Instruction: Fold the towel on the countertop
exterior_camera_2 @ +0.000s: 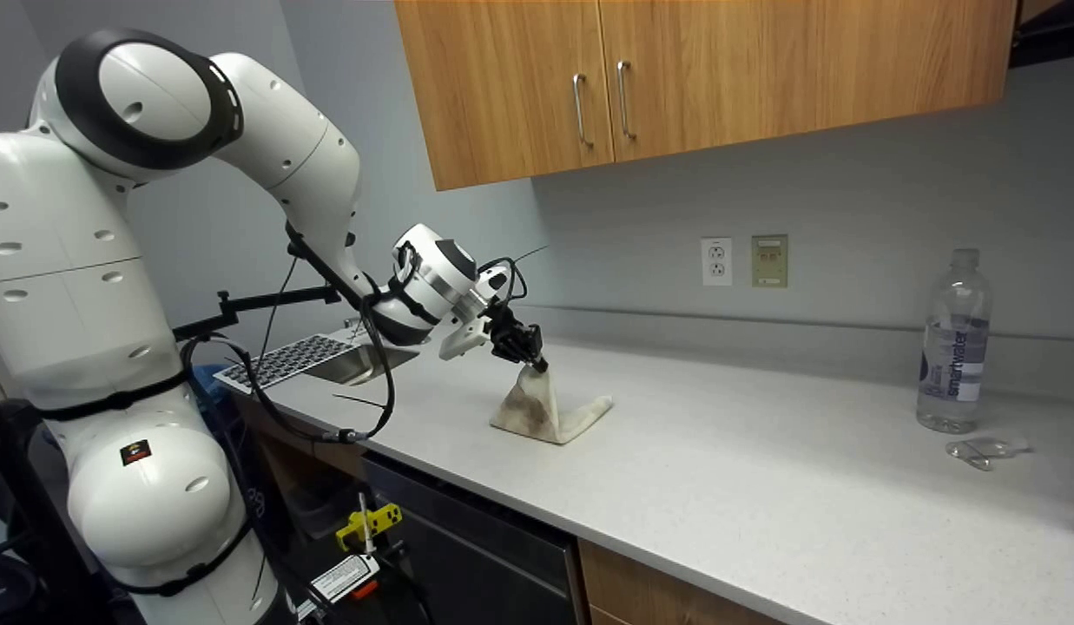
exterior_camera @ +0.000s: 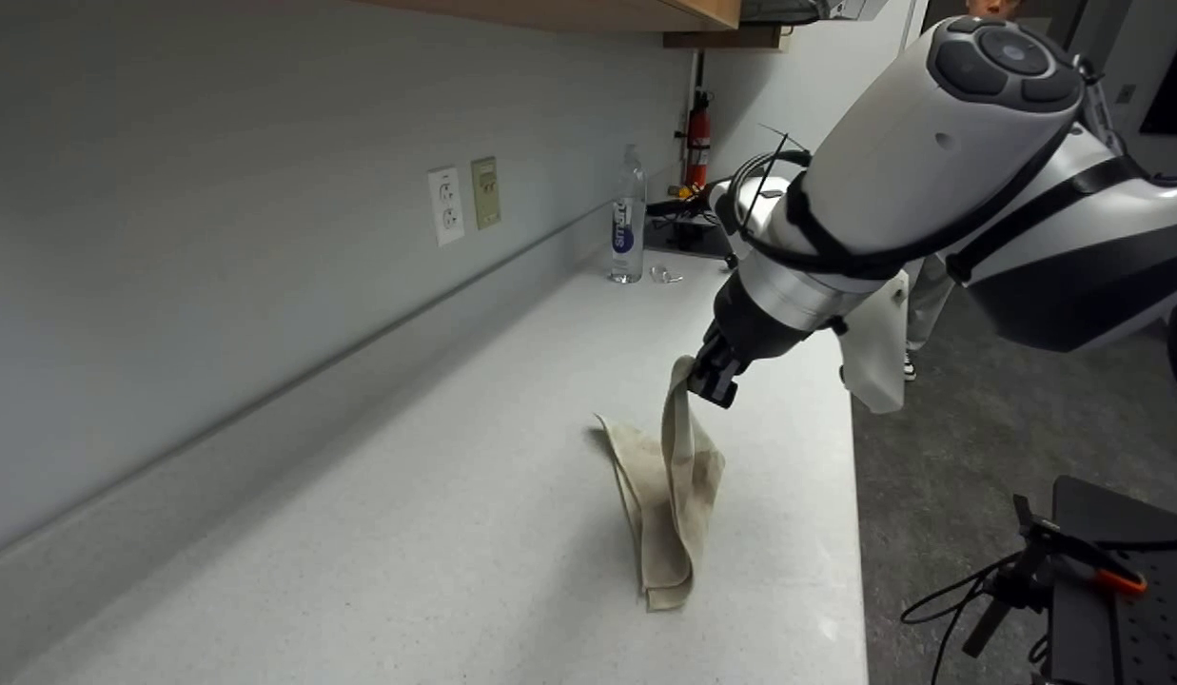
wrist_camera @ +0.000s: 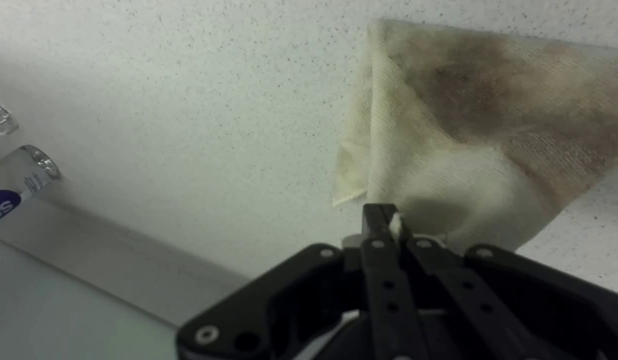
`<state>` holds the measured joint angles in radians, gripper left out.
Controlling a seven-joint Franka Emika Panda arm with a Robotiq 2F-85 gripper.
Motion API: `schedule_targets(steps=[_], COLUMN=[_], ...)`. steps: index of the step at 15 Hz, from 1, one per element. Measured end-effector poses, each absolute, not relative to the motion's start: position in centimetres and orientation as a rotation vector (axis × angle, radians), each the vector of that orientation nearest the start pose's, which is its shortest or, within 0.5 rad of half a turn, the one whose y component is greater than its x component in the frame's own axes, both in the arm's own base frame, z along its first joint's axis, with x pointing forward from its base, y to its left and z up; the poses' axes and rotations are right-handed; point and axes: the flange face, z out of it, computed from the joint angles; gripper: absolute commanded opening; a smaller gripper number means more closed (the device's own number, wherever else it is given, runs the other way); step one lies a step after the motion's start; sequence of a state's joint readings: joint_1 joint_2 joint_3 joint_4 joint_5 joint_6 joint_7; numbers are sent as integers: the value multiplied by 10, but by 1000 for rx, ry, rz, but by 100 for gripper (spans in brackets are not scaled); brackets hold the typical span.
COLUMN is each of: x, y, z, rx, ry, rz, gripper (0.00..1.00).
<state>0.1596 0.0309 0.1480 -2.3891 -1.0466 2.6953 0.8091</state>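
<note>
Pincer (wrist_camera: 397, 227) on towel (wrist_camera: 481, 130), peak upward

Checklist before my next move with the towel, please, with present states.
1. Gripper shut on towel: ok, a part of it is pinched between the jaws.
2. Pinched part off countertop: ok, raised above it in both exterior views.
3. Smartwater bottle clear of towel: ok, standing apart.
4. Towel folded flat: not ok, one part stands up.
5. Grip depth: cannot tell, jaws hide it.
</note>
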Motion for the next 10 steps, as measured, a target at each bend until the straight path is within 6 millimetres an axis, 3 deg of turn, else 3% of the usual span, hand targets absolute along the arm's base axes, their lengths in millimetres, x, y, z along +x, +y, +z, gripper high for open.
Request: schedule_targets(steps=[10], x=[477], y=[181], z=[321], rx=[-3303], ry=[-673], rz=[-865], gripper=[1])
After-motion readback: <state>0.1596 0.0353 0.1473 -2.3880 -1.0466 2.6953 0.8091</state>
